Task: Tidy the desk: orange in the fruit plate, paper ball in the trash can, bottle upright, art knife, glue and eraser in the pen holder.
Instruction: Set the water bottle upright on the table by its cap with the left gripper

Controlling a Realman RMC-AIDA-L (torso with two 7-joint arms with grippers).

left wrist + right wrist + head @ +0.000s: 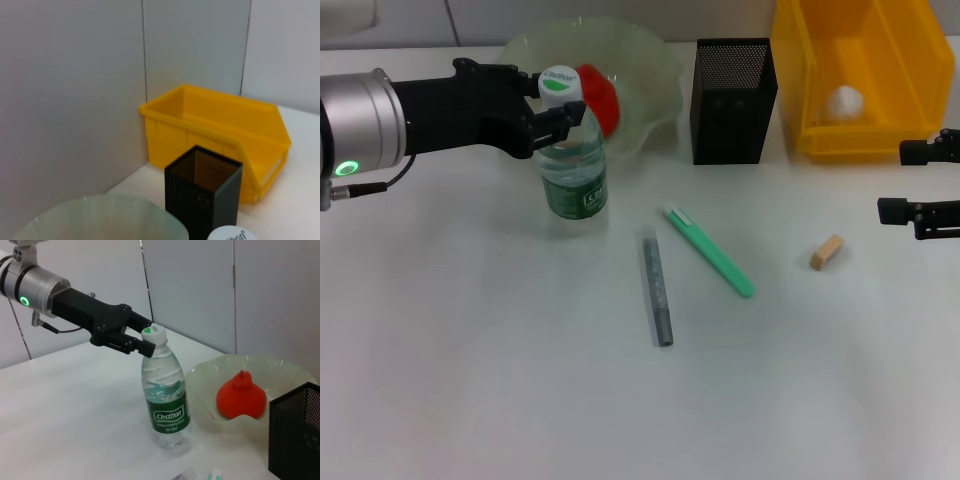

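Left gripper (563, 112) pinches the upright bottle (573, 165), half hiding the orange (600, 98).

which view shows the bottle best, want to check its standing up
The right wrist view: the bottle shows whole from the side, upright on the table, with the left end effector at its cap. The head view shows it from above, foreshortened. The left wrist view catches only a sliver of its cap.

A lab-like test bench is suggested by a bare white table (470, 380) enclosed by plain grey partition panels (70, 90) behind the trash can (220, 130).
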